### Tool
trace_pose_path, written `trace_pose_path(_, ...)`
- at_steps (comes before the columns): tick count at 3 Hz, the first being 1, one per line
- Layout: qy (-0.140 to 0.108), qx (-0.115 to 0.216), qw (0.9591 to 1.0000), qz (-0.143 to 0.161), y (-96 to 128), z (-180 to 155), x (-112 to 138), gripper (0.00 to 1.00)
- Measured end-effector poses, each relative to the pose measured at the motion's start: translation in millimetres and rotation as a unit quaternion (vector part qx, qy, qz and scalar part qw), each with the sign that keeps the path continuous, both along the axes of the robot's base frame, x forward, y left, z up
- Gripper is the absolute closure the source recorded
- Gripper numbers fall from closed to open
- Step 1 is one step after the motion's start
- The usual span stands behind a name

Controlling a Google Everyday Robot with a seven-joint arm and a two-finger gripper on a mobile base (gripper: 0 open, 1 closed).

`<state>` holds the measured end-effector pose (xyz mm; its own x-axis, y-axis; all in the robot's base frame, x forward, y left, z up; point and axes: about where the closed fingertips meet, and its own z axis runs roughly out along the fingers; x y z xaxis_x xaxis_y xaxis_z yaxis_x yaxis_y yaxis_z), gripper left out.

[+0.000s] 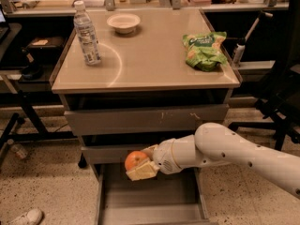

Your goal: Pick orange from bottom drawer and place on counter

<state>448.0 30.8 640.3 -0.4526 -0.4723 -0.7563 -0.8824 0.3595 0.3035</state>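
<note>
The orange [135,160] sits between the pale fingers of my gripper [140,165], which is shut on it and holds it above the open bottom drawer [154,200], near the drawer's back left. My white arm reaches in from the lower right. The beige counter [150,60] forms the top of the grey cabinet, above the two shallower drawers [145,118].
On the counter stand a water bottle [86,34] at the left, a white bowl [123,22] at the back and a green snack bag [204,50] at the right. A black chair [281,93] stands right of the cabinet. A dark side table [18,55] stands at the left.
</note>
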Motion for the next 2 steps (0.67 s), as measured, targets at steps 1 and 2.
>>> trace_pose_path(1,0.0,0.0,1.0,0.0,0.0,0.0,0.0,1.0)
trace_pose_path(2,-0.006,0.002,1.0,-0.002,-2.8,15.4,5.2,1.0)
